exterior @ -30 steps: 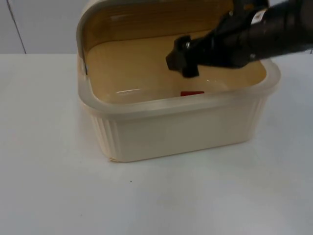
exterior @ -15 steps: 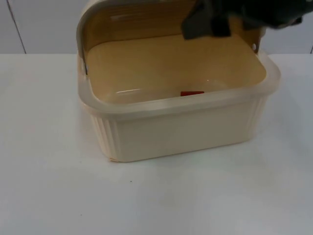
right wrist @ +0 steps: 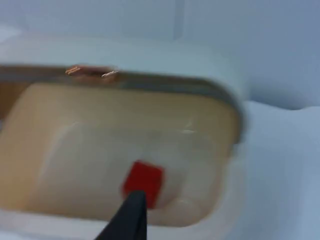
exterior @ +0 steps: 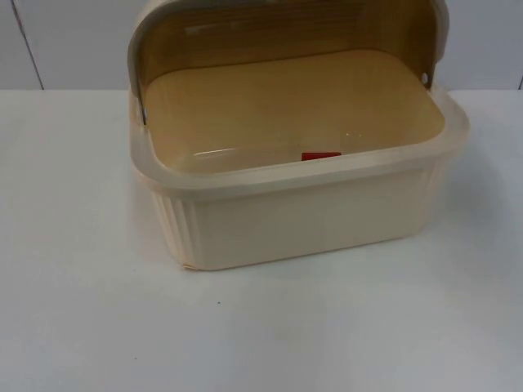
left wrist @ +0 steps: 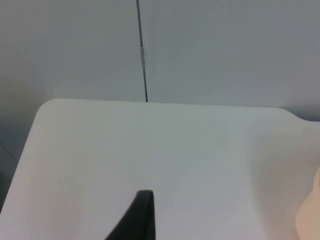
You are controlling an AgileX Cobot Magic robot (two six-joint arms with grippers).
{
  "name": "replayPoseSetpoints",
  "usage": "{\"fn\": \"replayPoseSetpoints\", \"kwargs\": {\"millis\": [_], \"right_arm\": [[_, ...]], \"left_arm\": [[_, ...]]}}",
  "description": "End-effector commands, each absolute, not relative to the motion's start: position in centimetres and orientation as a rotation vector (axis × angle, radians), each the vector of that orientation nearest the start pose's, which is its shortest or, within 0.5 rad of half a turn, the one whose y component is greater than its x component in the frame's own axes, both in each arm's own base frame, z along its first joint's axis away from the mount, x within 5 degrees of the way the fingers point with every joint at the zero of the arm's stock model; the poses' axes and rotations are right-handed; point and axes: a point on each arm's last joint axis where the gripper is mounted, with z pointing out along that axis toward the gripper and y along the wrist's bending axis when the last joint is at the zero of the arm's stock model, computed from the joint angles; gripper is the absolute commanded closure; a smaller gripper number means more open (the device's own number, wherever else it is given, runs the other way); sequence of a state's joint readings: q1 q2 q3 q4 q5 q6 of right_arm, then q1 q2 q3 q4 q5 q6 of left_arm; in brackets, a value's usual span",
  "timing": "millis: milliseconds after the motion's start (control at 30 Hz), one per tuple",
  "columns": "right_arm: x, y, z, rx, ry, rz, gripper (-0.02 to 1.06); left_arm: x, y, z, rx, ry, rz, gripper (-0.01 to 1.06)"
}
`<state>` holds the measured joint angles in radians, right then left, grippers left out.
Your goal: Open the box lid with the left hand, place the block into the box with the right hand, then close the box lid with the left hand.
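From my seat, the cream plastic box (exterior: 298, 204) sits near the far edge of the white surface (exterior: 82, 310), close to the grey partition wall (exterior: 65, 41); its outer walls are ribbed and its broad rim is smooth and rounded at the corners. The lid (exterior: 278, 28) stands tilted up and back on the far side, an opaque cream shell with a shaded, amber-brown inside, and its upper part is cut off in the top view. The red block (exterior: 320, 156) lies on the box floor against the near wall; in the top view the rim hides all but a thin sliver of it (the right wrist view gives its squarish top face (right wrist: 144, 182) far better, though blurred). The right gripper (right wrist: 131, 216) has drawn back from the box opening, looking down past one dark fingertip at the block; I cannot tell how its fingers stand. The left gripper (left wrist: 137, 217) waits over bare surface beside the box, a pale curve of which (left wrist: 309, 212) shows at the side of its view; its fingers I cannot judge either.
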<state>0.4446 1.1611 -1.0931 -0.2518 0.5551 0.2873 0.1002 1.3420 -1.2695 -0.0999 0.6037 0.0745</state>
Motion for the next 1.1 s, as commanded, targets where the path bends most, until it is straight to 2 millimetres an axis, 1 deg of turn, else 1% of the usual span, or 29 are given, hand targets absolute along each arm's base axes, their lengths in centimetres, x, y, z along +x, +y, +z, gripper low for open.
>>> {"fn": "replayPoseSetpoints", "kwargs": {"millis": [0,33,100,167,200,233,333,400,433,500,667,767,1067], "right_arm": [[22.6,6.7,39.2,-0.22,2.031,0.1,0.0],[22.6,6.7,39.2,-0.22,2.031,0.1,0.0],[22.2,4.3,39.8,-0.152,2.015,0.027,0.0],[21.7,2.5,40.4,-0.135,2.001,-0.034,0.0],[21.5,1.8,40.5,-0.12,2.006,-0.031,0.0],[21.5,1.8,40.5,-0.12,2.006,-0.031,0.0],[21.3,0.3,40.7,-0.138,2.044,0.02,0.0],[21.4,-0.8,40.9,-0.047,2.021,0.075,0.0],[21.4,-0.8,40.9,-0.047,2.021,0.075,0.0],[21.4,-2.0,41.0,0.014,2.012,0.04,0.0],[21.3,-2.5,41.0,0.042,2.022,-0.023,0.0],[21.3,-2.6,40.9,0.057,2.024,-0.021,0.0],[21.3,-2.5,40.8,0.049,2.038,-0.021,0.0]], "left_arm": [[29.8,2.6,38.4,-0.098,2.137,-0.02,0.01],[29.8,2.6,38.4,-0.098,2.137,-0.02,0.01],[29.8,2.5,38.4,-0.1,2.137,-0.022,0.01],[29.8,2.5,38.4,-0.1,2.137,-0.022,0.01],[29.8,2.5,38.4,-0.1,2.137,-0.022,0.01],[29.8,2.5,38.4,-0.1,2.137,-0.022,0.01],[29.8,2.5,38.4,-0.1,2.137,-0.022,0.01],[29.8,2.5,38.4,-0.1,2.137,-0.022,0.01],[29.8,2.5,38.4,-0.1,2.137,-0.022,0.01],[29.8,2.5,38.4,-0.1,2.137,-0.022,0.01],[29.7,2.5,38.3,-0.103,2.146,-0.025,0.01],[29.6,2.5,38.1,-0.147,2.161,-0.047,0.01],[29.9,2.5,37.6,-0.169,2.182,-0.063,0.01]]}}
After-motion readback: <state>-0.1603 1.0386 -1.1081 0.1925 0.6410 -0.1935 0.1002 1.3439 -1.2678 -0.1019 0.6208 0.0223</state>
